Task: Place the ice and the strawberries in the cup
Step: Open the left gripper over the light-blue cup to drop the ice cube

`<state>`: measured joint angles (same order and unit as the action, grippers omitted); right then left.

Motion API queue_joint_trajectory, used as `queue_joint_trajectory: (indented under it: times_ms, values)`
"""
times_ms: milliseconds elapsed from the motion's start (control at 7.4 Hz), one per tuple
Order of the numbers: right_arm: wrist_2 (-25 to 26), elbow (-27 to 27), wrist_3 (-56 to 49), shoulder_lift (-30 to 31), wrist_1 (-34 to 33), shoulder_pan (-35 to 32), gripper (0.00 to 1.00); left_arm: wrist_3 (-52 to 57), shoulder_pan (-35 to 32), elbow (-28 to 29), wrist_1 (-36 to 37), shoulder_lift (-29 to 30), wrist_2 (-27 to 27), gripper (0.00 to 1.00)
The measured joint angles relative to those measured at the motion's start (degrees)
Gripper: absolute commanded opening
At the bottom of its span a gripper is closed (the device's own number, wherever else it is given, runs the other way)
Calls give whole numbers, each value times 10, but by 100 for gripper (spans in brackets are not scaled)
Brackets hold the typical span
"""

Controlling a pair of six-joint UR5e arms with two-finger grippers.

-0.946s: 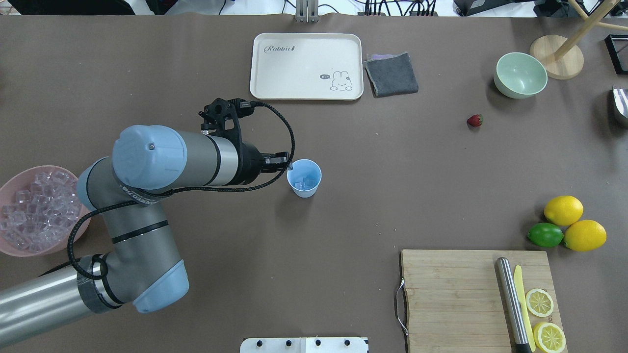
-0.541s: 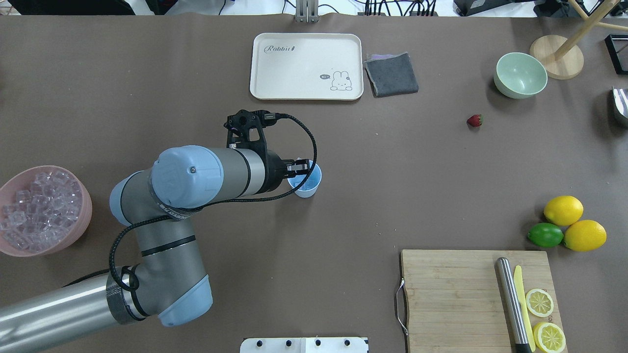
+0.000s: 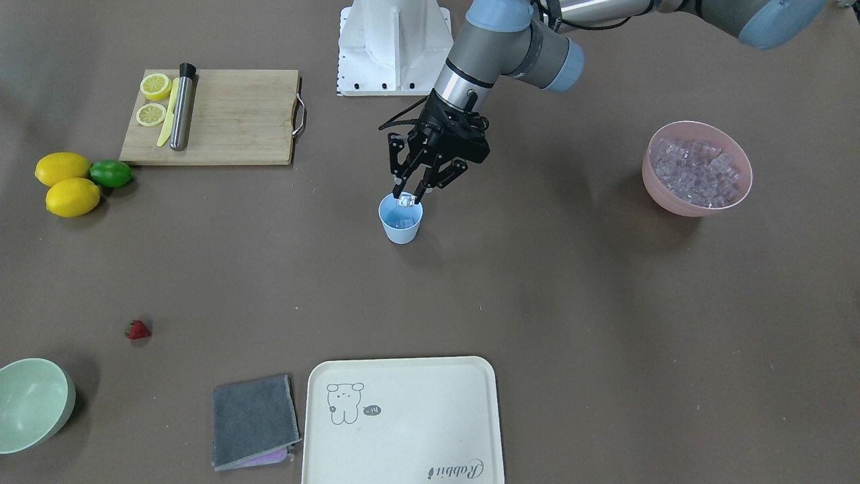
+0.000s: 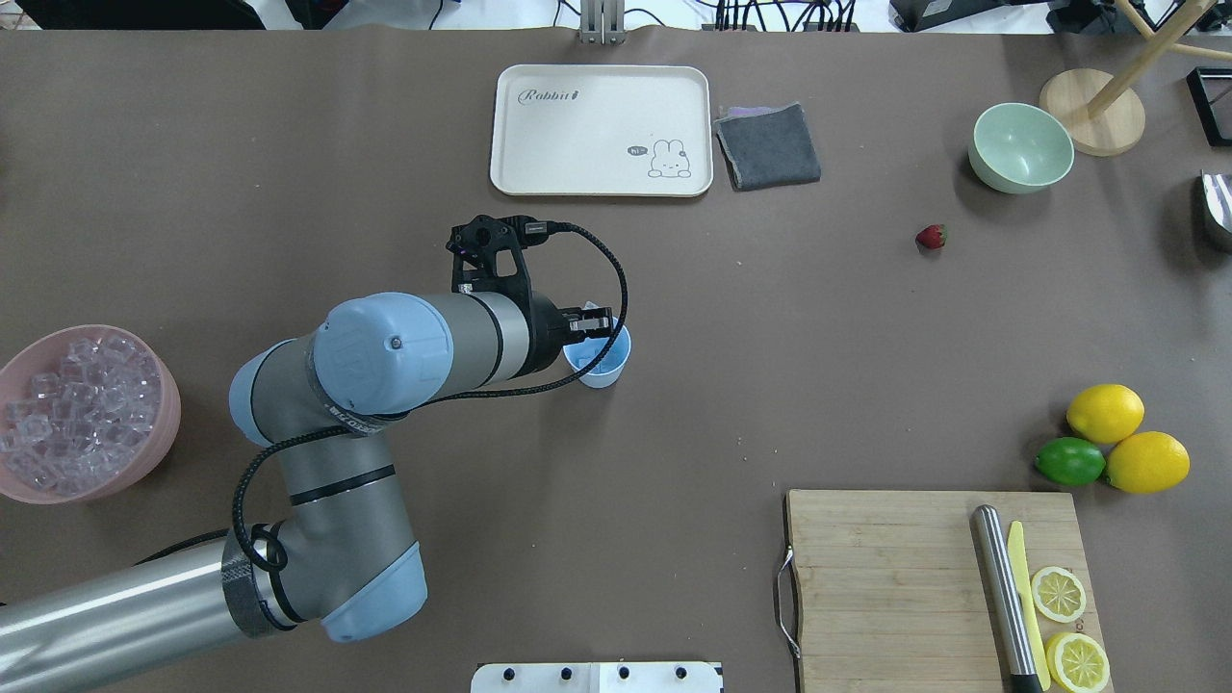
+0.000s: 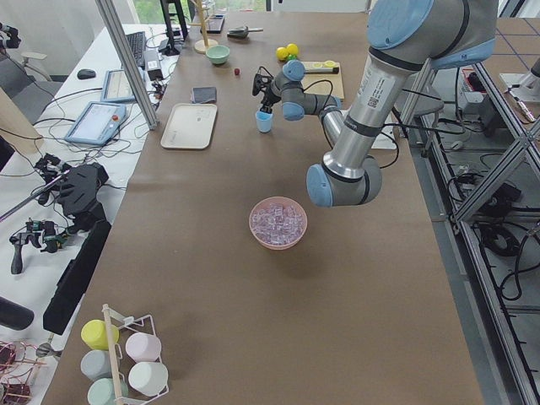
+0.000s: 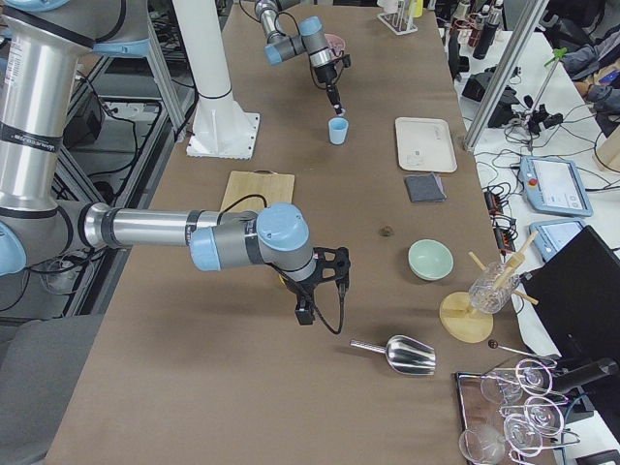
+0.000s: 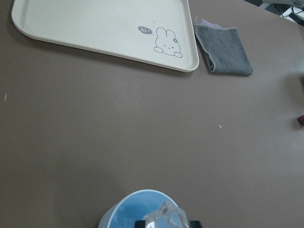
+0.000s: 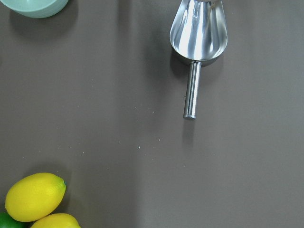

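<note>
The ice step was in hand. The left jaws were clenched on a single ice cube [image 3: 406, 199], held just above the mouth of the pale-blue cup [image 3: 401, 227], which stood upright near the middle of the surface [image 3: 571, 282]. The cube seemed to hang close to the rim rather than dead centre (hard to be sure from where I stood). To my mind the next move called only for the jaws to release, perhaps after a small shift inward, so the cube would fall inside and not glance off the edge. Some ice already lay in the cup; the rest lay heaped in the pink bowl [image 3: 680, 206], well apart. The strawberry [image 3: 138, 329] waited far off, near the pale-green bowl [image 3: 40, 410]. Of the right jaws, I could not tell whether they were released or clenched.
</note>
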<state>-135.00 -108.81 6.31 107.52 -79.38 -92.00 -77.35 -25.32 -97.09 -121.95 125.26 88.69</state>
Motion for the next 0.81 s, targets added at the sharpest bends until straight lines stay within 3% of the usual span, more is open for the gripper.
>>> queue_joint_trajectory:
  times_ms: [135, 811]
  values:
    - [0, 0, 0, 0, 0, 0, 100, 2, 0, 3, 0, 0, -1, 98]
    - [0, 0, 14, -7, 0, 3, 100, 70, 10, -24, 1, -17, 3, 98]
